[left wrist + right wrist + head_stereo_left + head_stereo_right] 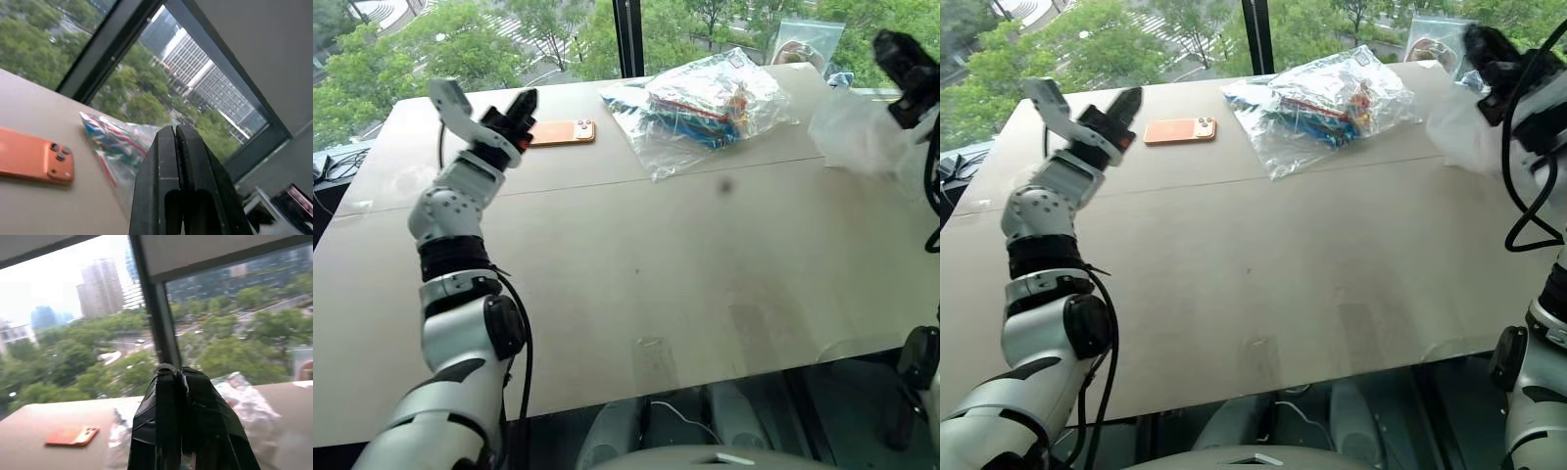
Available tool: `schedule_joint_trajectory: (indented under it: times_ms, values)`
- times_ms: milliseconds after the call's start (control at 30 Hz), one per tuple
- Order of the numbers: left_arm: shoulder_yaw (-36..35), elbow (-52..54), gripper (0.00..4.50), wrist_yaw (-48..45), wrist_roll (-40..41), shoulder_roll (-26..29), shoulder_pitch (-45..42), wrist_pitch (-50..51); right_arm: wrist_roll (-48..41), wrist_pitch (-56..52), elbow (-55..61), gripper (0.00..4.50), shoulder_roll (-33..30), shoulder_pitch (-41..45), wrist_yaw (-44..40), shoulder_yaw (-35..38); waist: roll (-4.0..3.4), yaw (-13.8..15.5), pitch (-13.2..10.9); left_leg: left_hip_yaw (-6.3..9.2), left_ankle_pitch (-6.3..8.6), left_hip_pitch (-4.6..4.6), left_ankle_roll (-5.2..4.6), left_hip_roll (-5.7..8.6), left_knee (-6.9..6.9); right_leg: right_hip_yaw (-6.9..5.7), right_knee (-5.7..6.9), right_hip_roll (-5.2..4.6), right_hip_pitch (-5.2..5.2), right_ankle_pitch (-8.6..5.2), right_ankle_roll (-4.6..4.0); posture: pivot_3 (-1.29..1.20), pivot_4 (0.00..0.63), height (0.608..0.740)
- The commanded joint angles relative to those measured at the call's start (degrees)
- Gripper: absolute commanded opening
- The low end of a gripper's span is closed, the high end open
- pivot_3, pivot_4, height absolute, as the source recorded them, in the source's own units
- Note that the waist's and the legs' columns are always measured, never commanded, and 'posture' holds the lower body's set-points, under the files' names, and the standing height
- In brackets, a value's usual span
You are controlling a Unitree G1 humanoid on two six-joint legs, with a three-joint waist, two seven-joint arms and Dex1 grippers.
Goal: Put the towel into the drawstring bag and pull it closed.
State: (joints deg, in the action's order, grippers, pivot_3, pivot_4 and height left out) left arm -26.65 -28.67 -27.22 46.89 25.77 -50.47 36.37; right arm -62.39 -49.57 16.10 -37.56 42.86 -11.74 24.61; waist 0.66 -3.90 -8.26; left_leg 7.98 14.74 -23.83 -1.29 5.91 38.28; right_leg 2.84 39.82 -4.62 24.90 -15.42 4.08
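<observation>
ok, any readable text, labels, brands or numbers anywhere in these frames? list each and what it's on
None can be read.
Orange phone: back face with camera lenses, no logo or lettering visible.
Clear plastic bag of colourful items: printed packaging inside, too small and blurred to read.
Thin white bag at the right pincer: no print visible.
Small clear bag at the far table edge: contents unreadable.
Table: no markings.

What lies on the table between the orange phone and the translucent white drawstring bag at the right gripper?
The clear plastic bag of colourful items lies between the orange phone and the drawstring bag; the head views show it.
</observation>
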Motion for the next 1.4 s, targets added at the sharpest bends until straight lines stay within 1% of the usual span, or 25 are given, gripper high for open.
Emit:
schedule_joint_trajectory:
  times_ms: [33,100,267,433,500,600,700,800,833,900,967,1067,1167,1267,1333,1400]
  values:
    - [1.6,10.2,0.0,-1.8,2.5,-0.6,3.5,4.4,-13.1,-2.1,5.8,0.04,1.6,4.9,3.0,0.0,0.0,-0.3,0.0,0.0,0.0,0.0,0.0,-0.01,-0.02,-0.01,-0.01,0.01,0.02,0.0,0.0,0.0,0.15,0.74]
    - [1.8,12.6,0.0,-0.8,3.4,-2.0,4.9,6.1,-16.7,-2.0,5.5,0.04,2.8,7.8,5.7,-0.9,0.0,-0.2,0.0,-0.01,0.0,0.04,0.0,-0.01,-0.05,0.03,0.01,0.02,0.03,0.0,0.0,0.0,0.15,0.74]
    - [2.4,16.7,0.0,1.5,4.4,-5.0,6.6,8.2,-19.0,-2.1,2.6,0.04,1.7,13.7,7.1,-3.0,0.02,0.7,0.0,0.08,0.0,0.04,0.0,0.02,0.03,-0.14,-0.02,0.01,-0.05,0.0,0.0,0.0,0.15,0.74]
    - [2.2,20.1,0.0,1.7,5.5,-5.2,9.4,10.6,-21.0,-1.3,0.5,0.04,1.8,17.7,8.1,-3.5,0.02,1.2,0.0,0.07,0.0,0.04,0.0,0.02,0.01,-0.15,-0.03,0.01,-0.04,0.0,0.0,0.0,0.15,0.74]
    - [3.0,22.4,0.0,1.1,5.7,-4.5,11.4,12.2,-21.6,-2.7,1.3,0.04,0.7,16.2,7.7,-4.0,0.02,1.2,0.0,0.07,0.0,0.04,0.0,0.01,0.0,-0.16,-0.02,0.02,-0.04,0.0,0.0,0.0,0.15,0.74]
    - [4.5,26.4,0.0,-0.4,6.7,-3.5,15.5,15.2,-26.2,-5.8,4.7,0.04,-1.5,8.3,7.3,-4.1,0.04,1.5,0.0,0.08,0.0,0.04,0.0,0.01,0.02,-0.18,-0.04,0.01,-0.08,0.0,0.0,0.0,0.15,0.74]
    - [5.2,29.5,0.0,-1.3,9.3,-3.0,19.0,18.8,-27.7,-5.9,8.4,0.04,-3.0,1.6,7.7,-4.1,0.04,1.7,0.0,0.12,0.0,0.04,0.0,0.02,0.03,-0.2,-0.07,-0.01,-0.13,0.0,0.0,0.0,0.15,0.74]
    - [9.2,34.3,0.78,-4.5,8.9,-1.8,24.3,20.7,-30.6,-3.6,10.4,0.0,-3.4,-0.9,10.9,-3.5,0.03,1.5,0.0,0.1,0.0,0.05,0.0,0.02,0.03,-0.19,-0.05,0.01,-0.11,0.0,0.0,0.0,0.15,0.74]
    - [11.5,35.9,1.21,-6.0,7.8,-1.3,26.5,20.6,-31.6,-2.8,10.9,0.0,-3.7,-1.1,11.9,-3.2,0.03,1.4,0.0,0.07,0.0,0.08,0.0,0.02,0.01,-0.15,-0.04,0.01,-0.11,0.0,-0.01,0.0,0.15,0.74]
    - [16.5,37.8,2.1,-9.3,3.0,0.2,29.6,16.7,-33.1,-1.6,11.3,0.0,-4.5,-1.2,13.7,-3.0,0.03,1.5,0.0,0.05,0.0,0.14,0.0,0.0,-0.02,-0.14,-0.06,0.02,-0.14,0.0,-0.01,0.0,0.15,0.74]
    - [18.9,37.9,2.1,-11.1,-0.1,0.9,30.6,13.5,-34.2,-0.8,11.5,0.0,-5.4,-1.5,14.5,-3.1,0.03,1.7,0.0,0.05,0.0,0.15,0.0,0.0,-0.01,-0.15,-0.06,0.03,-0.17,-0.01,-0.01,0.0,0.15,0.74]
    - [23.4,34.8,2.1,-14.8,-4.7,1.3,29.6,9.3,-35.9,-0.2,11.8,0.0,-7.9,-2.3,15.4,-2.8,0.03,2.1,0.0,0.06,0.0,0.14,0.0,0.0,0.01,-0.18,-0.08,0.02,-0.2,-0.01,-0.01,0.0,0.15,0.74]
    - [28.1,32.3,2.1,-18.6,-12.1,2.5,28.7,1.4,-36.8,0.5,12.1,0.0,-9.9,-2.9,15.7,-2.8,0.03,2.5,0.0,0.06,0.01,0.13,-0.01,0.0,0.02,-0.19,-0.14,0.02,-0.23,-0.01,-0.01,0.0,0.15,0.74]
    - [29.8,30.2,2.1,-20.4,-15.3,1.6,27.8,-3.3,-37.5,1.6,12.5,0.0,-10.7,-3.2,16.5,-2.8,0.03,2.5,0.0,0.03,0.01,0.13,-0.02,0.0,-0.01,-0.16,-0.18,0.01,-0.23,-0.01,-0.01,0.0,0.15,0.74]
    - [32.5,29.5,2.1,-22.2,-18.8,1.4,27.7,-7.5,-37.5,2.3,12.9,0.0,-11.1,-3.6,16.8,-2.8,0.03,2.5,0.0,0.04,0.01,0.13,-0.02,-0.01,-0.01,-0.18,-0.17,0.01,-0.23,-0.01,-0.01,0.0,0.15,0.74]
    - [33.3,28.8,2.1,-22.0,-20.0,-0.2,27.3,-9.0,-37.8,2.9,13.3,0.0,-11.4,-3.8,17.1,-2.8,0.03,2.6,0.0,0.04,0.02,0.13,-0.03,-0.01,-0.01,-0.18,-0.18,0.01,-0.23,-0.01,-0.01,0.0,0.15,0.74]
